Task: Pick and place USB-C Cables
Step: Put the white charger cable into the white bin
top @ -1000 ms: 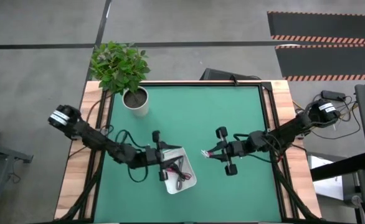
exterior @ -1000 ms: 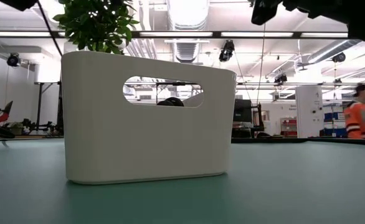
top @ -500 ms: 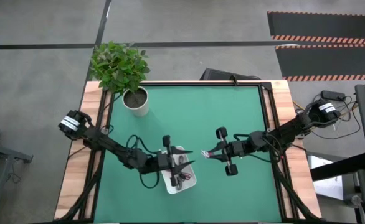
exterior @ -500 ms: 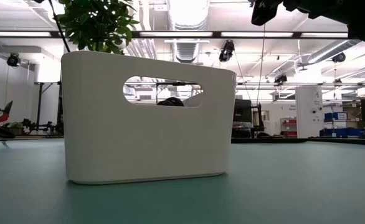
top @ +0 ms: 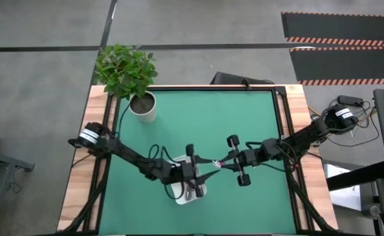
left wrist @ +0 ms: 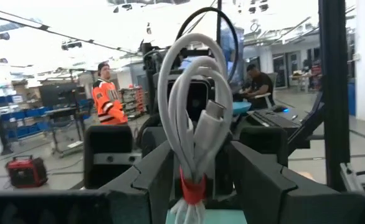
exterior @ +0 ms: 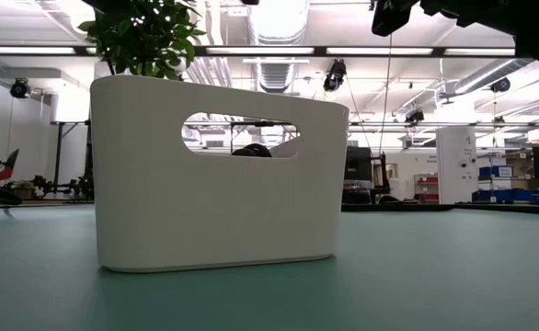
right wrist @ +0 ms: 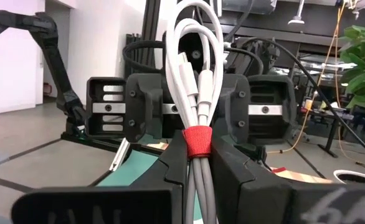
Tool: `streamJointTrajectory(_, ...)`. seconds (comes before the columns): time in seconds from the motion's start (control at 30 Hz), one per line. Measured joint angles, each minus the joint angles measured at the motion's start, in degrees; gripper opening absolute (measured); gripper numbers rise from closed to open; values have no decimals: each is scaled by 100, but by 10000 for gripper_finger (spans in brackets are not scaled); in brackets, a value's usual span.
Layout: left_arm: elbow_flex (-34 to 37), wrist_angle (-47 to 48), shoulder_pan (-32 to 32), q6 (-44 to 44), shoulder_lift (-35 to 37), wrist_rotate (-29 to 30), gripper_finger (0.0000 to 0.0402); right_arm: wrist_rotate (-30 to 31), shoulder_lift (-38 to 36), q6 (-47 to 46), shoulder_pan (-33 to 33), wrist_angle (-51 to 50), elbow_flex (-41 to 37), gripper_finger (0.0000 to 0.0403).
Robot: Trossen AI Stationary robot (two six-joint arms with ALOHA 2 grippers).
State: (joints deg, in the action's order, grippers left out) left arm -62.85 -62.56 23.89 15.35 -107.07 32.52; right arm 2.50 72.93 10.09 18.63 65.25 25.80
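A white USB-C cable bundle [top: 215, 161] with a red tie [right wrist: 197, 144] is held above the green table, just right of the white tray [top: 177, 193]. My right gripper [top: 223, 159] is shut on it. My left gripper [top: 208, 165] is open and faces the right one. Its fingers [left wrist: 154, 171] stand on either side of the bundle's looped end [left wrist: 192, 93]. I cannot tell whether they touch it. The left arm hides most of the tray's inside. A grey cable can be made out in the tray. My right gripper pinches the white bundle between its two fingers [right wrist: 173, 168] at and just below the red tie [right wrist: 197, 144]. The fingers come level from the table's right side. The bundle's loops and plugs [right wrist: 192, 68] stick out past the fingertips toward my left gripper, clear of the table.
A potted plant in a white pot [top: 141, 105] stands at the table's far left. In the low view the tray's white wall [exterior: 219, 175] with its handle slot fills the middle. People [left wrist: 108, 99] are in the room beyond the table.
My left gripper has gone toward the table's right edge, from over the tray's left part across the tray to the white bundle, and now faces my right gripper. The white bundle has stayed where it was.
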Motion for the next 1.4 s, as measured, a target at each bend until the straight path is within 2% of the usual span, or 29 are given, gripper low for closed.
streamJointTrajectory(0.27,-378,12,-35,184,-256,-61,130,-31,0,48,2,-64,2,29)
streamJointTrajectory(0.47,-361,16,-36,157,-251,11,54,-5,0,81,4,-116,2,37)
streamJointTrajectory(0.67,-359,549,-4,155,-161,554,52,149,-61,149,-16,-268,-3,106)
streamJointTrajectory(0.8,-365,1212,22,154,86,698,52,632,-319,129,-15,-580,-4,160)
streamJointTrajectory(0.97,-401,2977,132,-211,575,674,52,1278,-994,-94,-26,-1955,83,201)
streamJointTrajectory(1.17,-734,6258,145,-1333,1079,612,52,1705,-1951,-335,-17,-3764,364,211)
streamJointTrajectory(1.27,-1008,7573,158,-1075,1112,134,52,2300,-2329,-596,-26,-4465,559,208)
streamJointTrajectory(1.33,-1097,7909,160,-557,1085,-284,52,2798,-2522,-809,-68,-4627,672,206)
streamJointTrajectory(1.4,-1087,8038,167,-33,1067,-403,51,3125,-2663,-883,-173,-4637,831,202)
